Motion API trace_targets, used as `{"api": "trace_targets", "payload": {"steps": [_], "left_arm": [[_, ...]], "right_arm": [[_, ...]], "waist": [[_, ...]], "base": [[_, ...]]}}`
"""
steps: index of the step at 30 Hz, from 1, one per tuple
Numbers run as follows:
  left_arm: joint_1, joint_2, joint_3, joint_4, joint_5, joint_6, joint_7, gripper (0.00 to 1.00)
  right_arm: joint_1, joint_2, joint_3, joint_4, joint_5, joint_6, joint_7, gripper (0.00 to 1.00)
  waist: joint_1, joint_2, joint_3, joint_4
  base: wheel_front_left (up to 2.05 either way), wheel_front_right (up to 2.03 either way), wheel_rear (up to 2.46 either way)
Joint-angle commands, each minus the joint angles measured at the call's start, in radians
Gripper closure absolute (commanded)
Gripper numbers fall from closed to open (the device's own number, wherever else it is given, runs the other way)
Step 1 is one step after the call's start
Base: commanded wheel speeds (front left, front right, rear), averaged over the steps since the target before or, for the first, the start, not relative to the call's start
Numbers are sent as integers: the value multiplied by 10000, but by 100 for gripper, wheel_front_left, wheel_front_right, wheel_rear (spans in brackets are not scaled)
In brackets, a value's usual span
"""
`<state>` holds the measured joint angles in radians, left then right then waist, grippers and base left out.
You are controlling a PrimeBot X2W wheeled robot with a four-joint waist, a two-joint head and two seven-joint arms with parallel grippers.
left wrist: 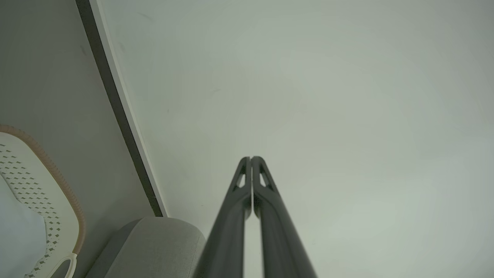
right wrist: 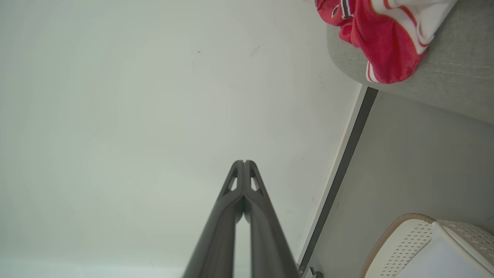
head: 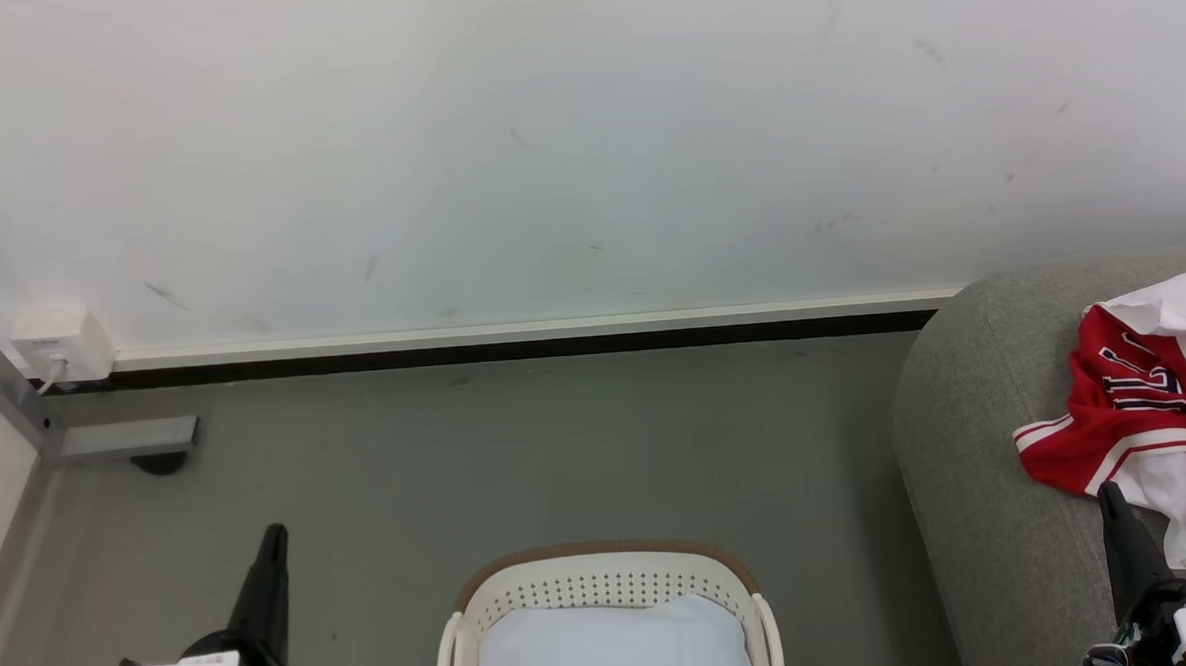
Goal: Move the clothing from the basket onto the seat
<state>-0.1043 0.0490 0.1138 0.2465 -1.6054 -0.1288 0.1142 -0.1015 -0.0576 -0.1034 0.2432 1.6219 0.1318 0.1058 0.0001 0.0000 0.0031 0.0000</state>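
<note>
We see our left gripper with its long dark jaws pressed together tip to tip, clenched on nothing and pointing at the pale wall. Our right gripper is likewise clamped tight and empty, touching nothing. The red clothing, crumpled, with white stripes, white lining and dark numerals, lies on the large grey woven-fabric sofa at our right. The oval cream-white perforated plastic basket with its tan-brown rim stands on the grey floor between our grippers, its pale blue-white base showing.
</note>
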Motion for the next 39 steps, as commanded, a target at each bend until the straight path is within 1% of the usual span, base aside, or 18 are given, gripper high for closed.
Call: {"api": "trace_targets", "payload": {"steps": [1, 39], "left_arm": [[-82, 18, 25, -29, -136, -35, 36, 100], [-82, 18, 23, -30, -138, -36, 34, 100]], "right_arm": [[-117, -2, -33, 22, -23, -21, 42, 100], [-124, 29, -82, 26, -77, -21, 79, 100]], "waist": [[-1, 0, 0, 0], [-1, 0, 0, 0]], "base": [[0, 0, 0], [0, 0, 0]]}}
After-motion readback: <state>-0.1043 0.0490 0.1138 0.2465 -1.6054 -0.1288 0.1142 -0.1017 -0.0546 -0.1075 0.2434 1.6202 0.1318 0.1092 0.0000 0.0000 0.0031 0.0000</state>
